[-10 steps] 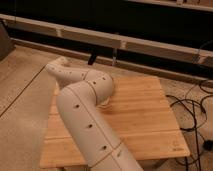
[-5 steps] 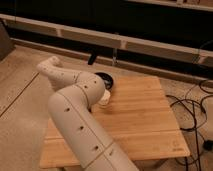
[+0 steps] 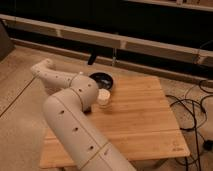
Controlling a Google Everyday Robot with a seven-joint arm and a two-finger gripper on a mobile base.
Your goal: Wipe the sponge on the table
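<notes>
A wooden table [image 3: 145,120] fills the middle of the camera view. My white arm [image 3: 70,120] rises from the bottom edge, bends at a round joint [image 3: 82,92] over the table's left part, and runs back left to another joint [image 3: 44,70] beyond the table edge. My gripper is hidden behind these links, off the table's left side. A small pale, stubby object [image 3: 103,96] sits on the table just right of the round joint; I cannot tell whether it is the sponge. A black round dish [image 3: 102,80] lies behind it near the back edge.
Black cables [image 3: 192,107] trail on the floor right of the table. A dark wall with a pale ledge [image 3: 125,42] runs behind. Speckled floor [image 3: 20,110] lies to the left.
The arm has swung left and its elbow has pulled back, uncovering the black dish and the pale object beside it.
</notes>
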